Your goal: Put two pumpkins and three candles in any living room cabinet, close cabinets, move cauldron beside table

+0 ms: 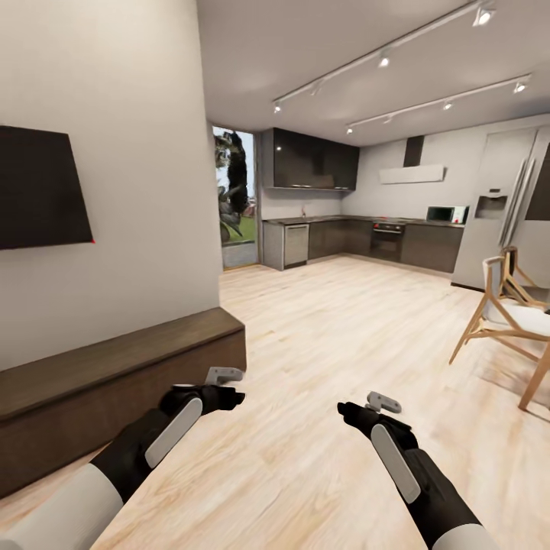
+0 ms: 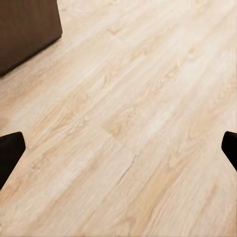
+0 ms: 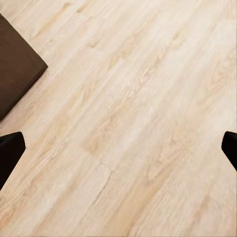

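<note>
left gripper (image 2: 118, 148) spread wide, empty, over floor (image 1: 321, 336) | right gripper (image 3: 118, 148) spread wide, empty | cabinet (image 1: 114, 382) cut off at left edge, fronts shut

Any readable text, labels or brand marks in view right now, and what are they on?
None readable.
Microwave on the kitchen counter: front too small and blurred to show any text.
Refrigerator dispenser panel: no legible marking.
Wall screen: blank black.
Cabinet: plain wood grain, no label.
</note>
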Robot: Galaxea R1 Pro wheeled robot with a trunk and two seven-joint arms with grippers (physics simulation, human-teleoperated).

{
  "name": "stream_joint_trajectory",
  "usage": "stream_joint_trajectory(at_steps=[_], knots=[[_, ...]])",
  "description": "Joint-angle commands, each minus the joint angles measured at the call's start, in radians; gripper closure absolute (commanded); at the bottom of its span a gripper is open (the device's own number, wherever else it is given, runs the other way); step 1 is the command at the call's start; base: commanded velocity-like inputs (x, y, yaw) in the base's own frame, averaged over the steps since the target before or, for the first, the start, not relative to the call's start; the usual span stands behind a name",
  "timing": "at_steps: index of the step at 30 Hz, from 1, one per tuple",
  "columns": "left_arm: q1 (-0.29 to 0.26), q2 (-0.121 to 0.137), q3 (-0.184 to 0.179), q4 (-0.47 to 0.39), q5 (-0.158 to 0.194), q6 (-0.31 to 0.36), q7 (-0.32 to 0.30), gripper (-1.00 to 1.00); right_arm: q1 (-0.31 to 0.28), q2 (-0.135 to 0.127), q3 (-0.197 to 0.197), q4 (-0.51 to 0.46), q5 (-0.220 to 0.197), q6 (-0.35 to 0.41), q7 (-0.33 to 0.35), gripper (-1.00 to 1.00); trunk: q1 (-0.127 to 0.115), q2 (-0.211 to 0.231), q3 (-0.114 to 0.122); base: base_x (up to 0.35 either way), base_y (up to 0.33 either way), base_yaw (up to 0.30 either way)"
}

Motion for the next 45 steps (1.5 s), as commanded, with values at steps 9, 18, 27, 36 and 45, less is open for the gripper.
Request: stream_joint_trajectory(at_steps=[9, 18, 27, 36, 45], knots=[[-0.002, 0.001, -0.005, -0.001, 0.010, 0.001, 0.011, -1.00, -0.001, 0.001, 0.004, -0.002, -0.010, 0.001, -0.010, -1.00, 0.000, -0.001, -0.001, 0.226, -0.247, 0.281], [-0.002, 0.000, -0.005, -0.001, 0.010, 0.001, 0.012, -1.00, -0.001, 0.001, 0.005, -0.002, -0.010, 0.001, -0.010, -1.00, 0.000, -0.001, -0.001, 0.156, -0.285, 0.281], [-0.002, 0.000, 0.002, -0.001, 0.011, 0.001, 0.011, -1.00, -0.001, 0.002, 0.005, -0.002, -0.010, 0.001, -0.010, -1.00, 0.000, -0.001, -0.001, 0.050, -0.310, 0.281], [-0.002, 0.000, 0.004, -0.001, 0.012, 0.001, 0.011, -1.00, -0.001, 0.002, 0.006, -0.002, -0.010, 0.001, -0.010, -1.00, 0.000, -0.001, -0.001, 0.003, -0.317, 0.281], [-0.002, -0.001, 0.008, 0.000, 0.013, -0.001, 0.012, -1.00, -0.001, 0.003, 0.006, -0.002, -0.009, 0.001, -0.010, -1.00, 0.000, -0.001, -0.001, 0.000, -0.318, 0.281]])
